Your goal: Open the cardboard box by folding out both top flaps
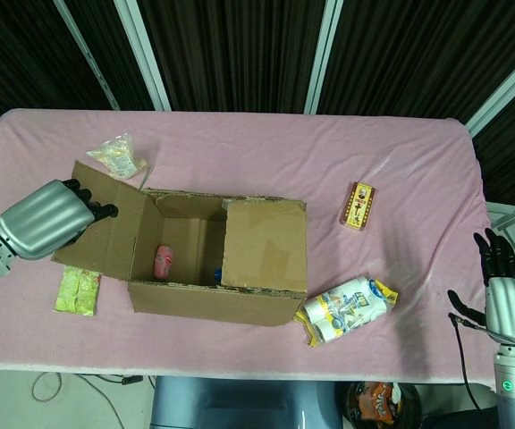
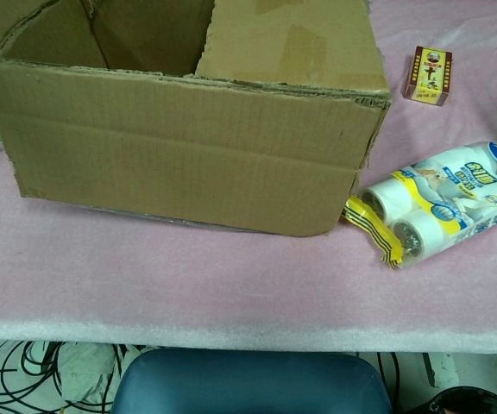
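So, box: cardboard box (image 1: pixel 217 277) mid-worktop (image 1: pixel 266 152), left flap (image 1: pixel 105 223) folded out, right flap (image 1: pixel 265 244) flat (pink thing inside)
left hand (image 1: pixel 43 217): fingertips at the flap's edge, can't tell if gripping
right hand (image 1: pixel 510 299): fingers spread, holding nothing

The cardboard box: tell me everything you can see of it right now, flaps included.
The cardboard box is plain brown corrugated card with ragged edges, sitting upright on the pink table cover. Its left flap is folded out sideways, with the left hand at its outer edge. The right flap lies flat, closed. Inside, a small pink item shows. A pack of paper rolls touches its right corner.
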Controlling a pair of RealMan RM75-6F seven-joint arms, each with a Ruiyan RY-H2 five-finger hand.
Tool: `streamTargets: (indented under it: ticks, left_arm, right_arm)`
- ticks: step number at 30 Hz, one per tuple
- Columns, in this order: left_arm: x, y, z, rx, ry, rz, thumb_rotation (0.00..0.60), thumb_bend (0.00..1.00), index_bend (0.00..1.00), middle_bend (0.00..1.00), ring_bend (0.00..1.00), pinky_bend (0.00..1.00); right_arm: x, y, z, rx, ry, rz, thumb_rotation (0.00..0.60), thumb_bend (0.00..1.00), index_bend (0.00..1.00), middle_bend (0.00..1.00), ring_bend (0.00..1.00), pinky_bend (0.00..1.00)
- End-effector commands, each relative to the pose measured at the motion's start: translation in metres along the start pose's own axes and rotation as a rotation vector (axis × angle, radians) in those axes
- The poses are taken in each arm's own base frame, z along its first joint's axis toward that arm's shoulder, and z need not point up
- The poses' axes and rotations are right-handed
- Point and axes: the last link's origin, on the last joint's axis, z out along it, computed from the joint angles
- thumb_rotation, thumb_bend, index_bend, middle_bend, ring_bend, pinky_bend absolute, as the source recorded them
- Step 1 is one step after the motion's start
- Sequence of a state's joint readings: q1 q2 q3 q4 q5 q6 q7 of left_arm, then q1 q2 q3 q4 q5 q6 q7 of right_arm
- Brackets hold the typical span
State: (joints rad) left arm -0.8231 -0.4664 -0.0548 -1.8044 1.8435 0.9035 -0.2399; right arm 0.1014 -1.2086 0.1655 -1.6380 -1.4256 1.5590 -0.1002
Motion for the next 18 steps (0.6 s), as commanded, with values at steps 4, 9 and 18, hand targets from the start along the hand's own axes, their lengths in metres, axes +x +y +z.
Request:
streamTargets:
  ticks: [4, 9, 18]
  left_arm:
    - [-0.024, -0.007, -0.018, 0.05, -0.057, -0.052, 0.6, 0.92, 0.33, 0.59, 0.49, 0.48]
    - [-0.041, -0.011, -0.028, 0.098, -0.05, -0.112, 0.6, 0.82, 0.31, 0.56, 0.46, 0.47]
    - [-0.079, 0.005, -0.055, 0.282, 0.066, -0.373, 0.6, 0.16, 0.03, 0.03, 0.01, 0.06]
  right_arm:
    - [0.0, 0.0, 0.0, -0.003, -0.006, 0.002, 0.6, 0.28, 0.0, 0.0, 0.0, 0.21]
    - [0.0, 0.0, 0.001, -0.001, -0.007, -0.002, 0.6, 0.28, 0.0, 0.0, 0.0, 0.21]
    - [0.003, -0.002, 0.003, 0.011, -0.011, -0.001, 0.6, 0.28, 0.0, 0.0, 0.0, 0.21]
